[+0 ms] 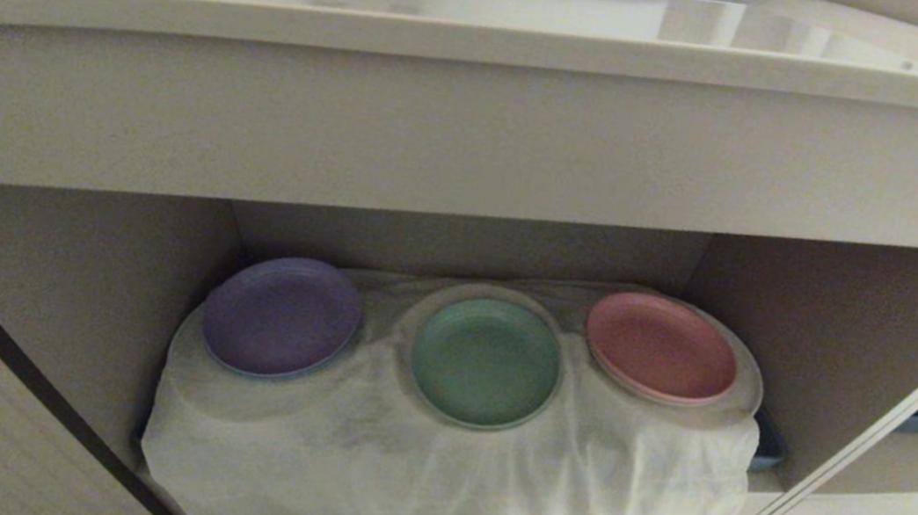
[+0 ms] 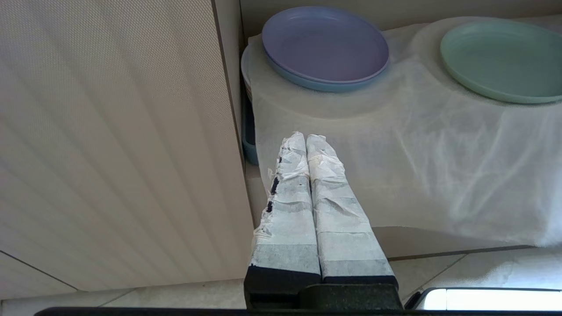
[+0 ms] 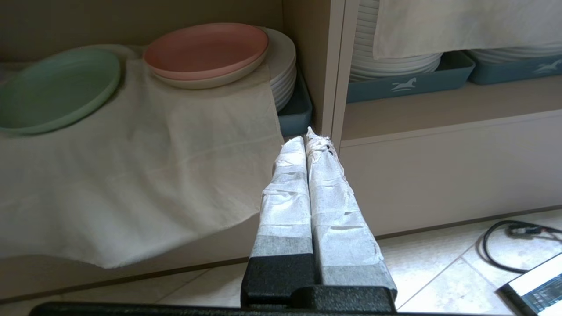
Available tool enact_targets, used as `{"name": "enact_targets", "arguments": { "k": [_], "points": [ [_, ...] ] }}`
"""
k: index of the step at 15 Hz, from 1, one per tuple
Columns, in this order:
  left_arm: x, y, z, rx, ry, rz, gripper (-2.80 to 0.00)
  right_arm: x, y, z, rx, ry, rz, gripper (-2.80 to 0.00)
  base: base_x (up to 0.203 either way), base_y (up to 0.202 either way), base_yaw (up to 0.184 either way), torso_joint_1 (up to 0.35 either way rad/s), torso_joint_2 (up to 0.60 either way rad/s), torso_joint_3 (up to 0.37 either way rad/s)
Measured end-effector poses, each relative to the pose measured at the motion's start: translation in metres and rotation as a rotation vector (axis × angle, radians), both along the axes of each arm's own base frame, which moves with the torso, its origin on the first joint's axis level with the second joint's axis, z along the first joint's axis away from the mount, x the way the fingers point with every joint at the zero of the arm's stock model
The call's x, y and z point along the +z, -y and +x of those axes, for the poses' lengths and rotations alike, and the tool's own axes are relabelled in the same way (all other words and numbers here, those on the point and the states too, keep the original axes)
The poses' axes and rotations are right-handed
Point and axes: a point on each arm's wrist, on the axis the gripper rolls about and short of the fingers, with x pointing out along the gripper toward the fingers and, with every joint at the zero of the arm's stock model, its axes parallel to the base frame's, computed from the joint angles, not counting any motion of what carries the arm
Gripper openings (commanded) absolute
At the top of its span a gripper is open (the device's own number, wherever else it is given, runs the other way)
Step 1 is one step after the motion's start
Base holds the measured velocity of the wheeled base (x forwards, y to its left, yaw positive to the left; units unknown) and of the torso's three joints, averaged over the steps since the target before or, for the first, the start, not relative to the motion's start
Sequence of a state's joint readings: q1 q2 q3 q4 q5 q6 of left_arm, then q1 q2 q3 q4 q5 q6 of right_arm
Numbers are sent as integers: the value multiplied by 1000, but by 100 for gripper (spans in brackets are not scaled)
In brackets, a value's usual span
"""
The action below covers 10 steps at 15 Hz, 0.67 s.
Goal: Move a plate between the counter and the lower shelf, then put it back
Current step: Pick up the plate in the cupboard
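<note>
Mint-green plate (image 1: pixel 486 360) on white cloth (image 1: pixel 440 468) in lower shelf (image 1: pixel 812 339), between purple plate (image 1: pixel 281 314) and pink plate (image 1: pixel 660 346). My left gripper (image 2: pixel 306 139) and right gripper (image 3: pixel 311 139): fingers pressed together, empty, outside shelf.

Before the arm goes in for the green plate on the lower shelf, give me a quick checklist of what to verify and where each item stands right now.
1. Green plate in place on the white cloth of the lower shelf, between the purple plate and the pink plate: ok.
2. Nothing lying on the green plate: ok.
3. Left pincer free, holding nothing: ok, but shut, so not ready to grasp.
4. Right pincer free, holding nothing: ok, also shut.
5. Visible front strip of the counter bare for setting down: ok; the white dishes further back are cropped by the frame.
6. Gap between neighbouring plates for fingers: cannot tell.
</note>
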<state>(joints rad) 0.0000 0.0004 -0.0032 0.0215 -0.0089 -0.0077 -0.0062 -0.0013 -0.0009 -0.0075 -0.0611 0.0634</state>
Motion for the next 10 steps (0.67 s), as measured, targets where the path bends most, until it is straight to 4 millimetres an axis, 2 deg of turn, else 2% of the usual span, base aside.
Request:
{"name": "enact_targets", "arguments": {
  "k": [7, 10],
  "points": [
    [0, 0, 0, 0, 0, 0, -280, 1, 0, 1, 5, -13, -12, -280, 0, 0, 0, 0, 0, 0],
    [0, 0, 0, 0, 0, 0, -280, 9, -1, 4, 46, -20, -21, -280, 0, 0, 0, 0, 0, 0]
  ]
}}
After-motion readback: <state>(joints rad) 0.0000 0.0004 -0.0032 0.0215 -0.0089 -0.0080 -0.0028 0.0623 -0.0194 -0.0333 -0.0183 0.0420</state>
